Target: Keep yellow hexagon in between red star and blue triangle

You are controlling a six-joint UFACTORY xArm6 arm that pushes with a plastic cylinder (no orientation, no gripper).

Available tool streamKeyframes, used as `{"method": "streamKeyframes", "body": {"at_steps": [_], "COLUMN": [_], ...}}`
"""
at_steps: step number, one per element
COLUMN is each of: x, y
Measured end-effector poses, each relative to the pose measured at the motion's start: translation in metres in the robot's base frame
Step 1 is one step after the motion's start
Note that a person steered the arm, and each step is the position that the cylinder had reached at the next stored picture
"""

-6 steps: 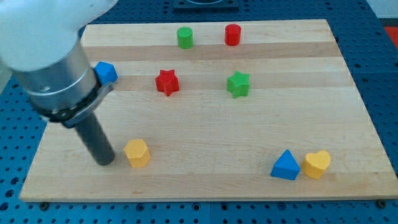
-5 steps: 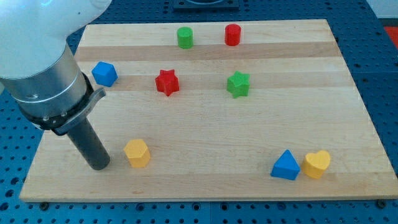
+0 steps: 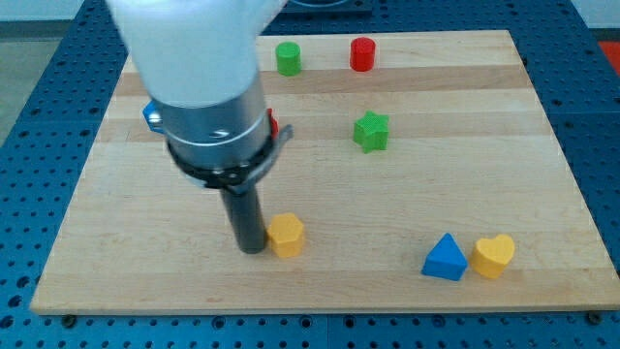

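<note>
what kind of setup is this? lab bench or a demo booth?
Most likely a lab bench for robot pushing trials. A wooden board lies on a blue perforated plate and holds small coloured blocks, such as the green star. My tip sits just left of the yellow hexagon.

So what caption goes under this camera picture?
My tip pressing the yellow hexagon's left side, blue triangle far right.

You have my tip [image 3: 252,247] touching the left side of the yellow hexagon [image 3: 287,235] near the board's [image 3: 542,194] bottom. The blue triangle [image 3: 445,259] lies well right, touching the yellow heart [image 3: 494,255]. The red star [image 3: 272,123] sits above, mostly hidden behind the arm.
</note>
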State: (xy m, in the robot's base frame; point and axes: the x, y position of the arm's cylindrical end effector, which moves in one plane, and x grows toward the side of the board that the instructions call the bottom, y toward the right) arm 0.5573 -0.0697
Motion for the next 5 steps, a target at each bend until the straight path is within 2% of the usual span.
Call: {"method": "streamKeyframes", "body": {"at_steps": [3,5], "x": [-0.001,-0.023], "y": [0.085,0.085]}}
